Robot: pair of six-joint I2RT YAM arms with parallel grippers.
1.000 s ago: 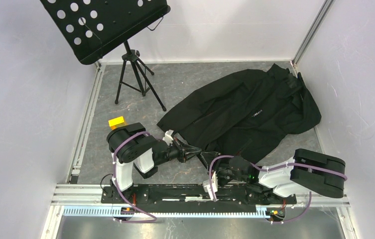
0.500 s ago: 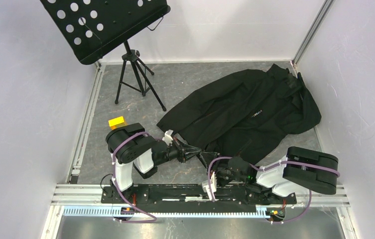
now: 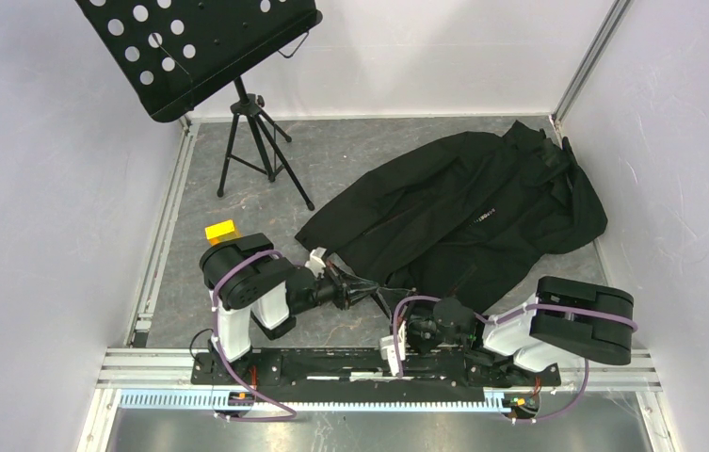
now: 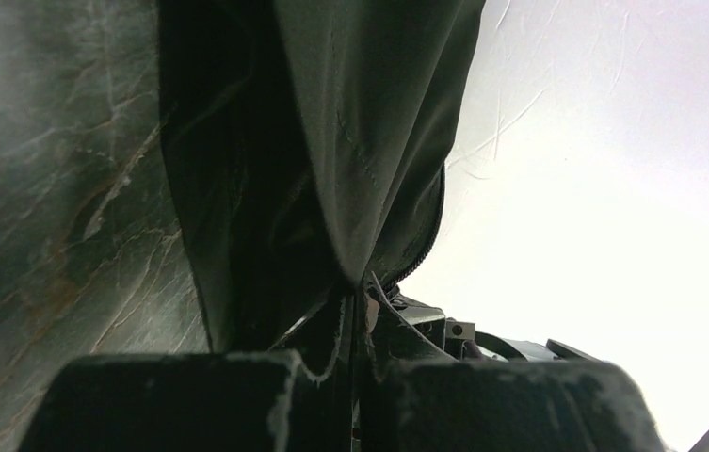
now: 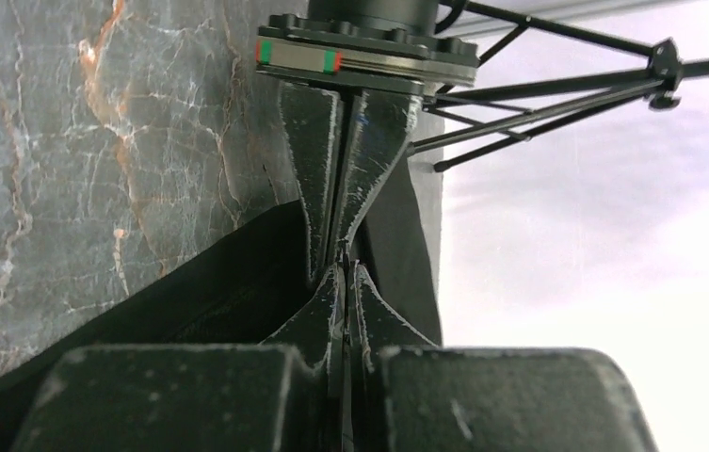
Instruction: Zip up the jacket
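Note:
The black jacket (image 3: 468,212) lies spread on the grey floor at centre right, with small white lettering on its chest. My left gripper (image 3: 369,290) is shut on the jacket's near bottom edge; in the left wrist view the fabric (image 4: 350,141) rises from the closed tips (image 4: 360,294), and a line of zipper teeth (image 4: 433,221) runs beside them. My right gripper (image 3: 395,301) meets it tip to tip. In the right wrist view it (image 5: 344,273) is shut on the same thin edge of the jacket (image 5: 228,292), facing the left gripper (image 5: 343,179).
A black perforated music stand (image 3: 195,42) on a tripod (image 3: 258,151) stands at the back left; its legs show in the right wrist view (image 5: 557,89). A small yellow block (image 3: 221,231) lies by the left arm. White walls close in on both sides and the back.
The right arm's elbow has swung a little to the left and its gripper has closed. Both grippers are now shut on the jacket's edge.

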